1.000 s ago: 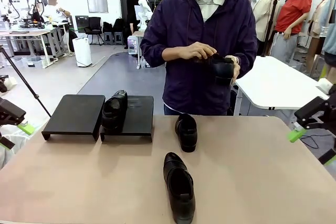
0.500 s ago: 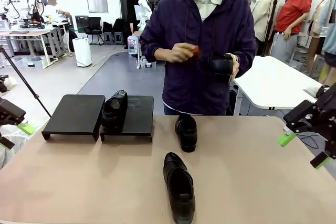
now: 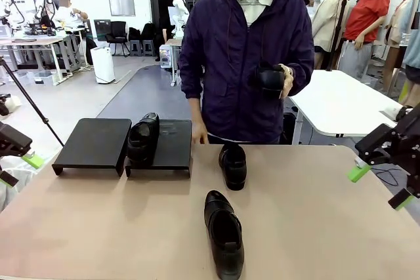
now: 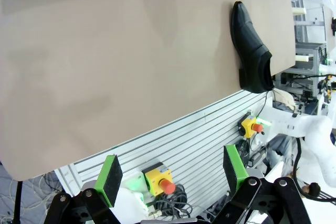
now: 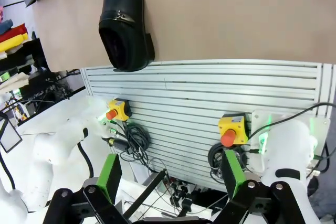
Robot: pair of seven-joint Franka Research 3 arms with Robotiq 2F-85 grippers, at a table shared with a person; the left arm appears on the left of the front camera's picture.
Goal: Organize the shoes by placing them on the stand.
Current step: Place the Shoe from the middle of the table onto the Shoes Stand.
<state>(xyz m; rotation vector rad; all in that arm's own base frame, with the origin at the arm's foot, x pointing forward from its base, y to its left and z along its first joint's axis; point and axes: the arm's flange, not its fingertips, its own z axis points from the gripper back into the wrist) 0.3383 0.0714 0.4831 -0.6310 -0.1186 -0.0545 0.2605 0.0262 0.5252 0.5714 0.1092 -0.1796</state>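
Note:
Two matte-black trays make up the stand: the left tray (image 3: 92,141) is bare, and the right tray (image 3: 172,143) carries one glossy black shoe (image 3: 143,137) along its left edge. A second shoe (image 3: 233,164) lies on the table in front of the person, and a third (image 3: 224,231) (image 4: 252,51) (image 5: 123,22) lies near the front edge. The person holds another shoe (image 3: 270,78) at chest height. My left gripper (image 3: 20,170) (image 4: 173,174) hangs open off the table's left side. My right gripper (image 3: 380,187) (image 5: 170,174) hangs open off the right side. Neither touches anything.
The tan table (image 3: 315,227) has free room on its right half and front left. The person's other hand (image 3: 197,137) rests low at the far edge beside the right tray. Below the front edge runs a slatted panel with emergency-stop buttons (image 5: 231,129) (image 4: 160,179).
The person's free hand left the held shoe and dropped to the table's far edge. My right gripper shifted slightly inward and down. The left gripper stayed still.

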